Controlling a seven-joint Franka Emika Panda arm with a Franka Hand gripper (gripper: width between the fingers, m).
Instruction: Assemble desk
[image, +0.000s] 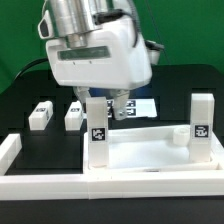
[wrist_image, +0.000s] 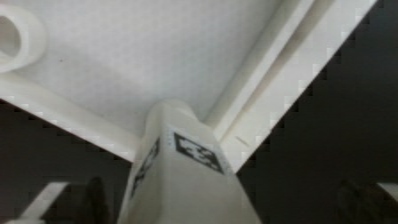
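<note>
Tabletop (image: 150, 152) smooth, rimmed; 2 upright square legs (image: 98, 130)

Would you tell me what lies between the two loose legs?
In the exterior view, only bare black table lies between one loose leg and the other loose leg.

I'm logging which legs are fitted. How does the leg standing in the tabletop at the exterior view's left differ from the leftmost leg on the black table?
The standing leg is upright; the loose leg lies flat. The standing leg sits at a corner of the tabletop; the loose leg rests on the black table, apart from it. Both are square, white and carry a black-and-white tag.
</note>
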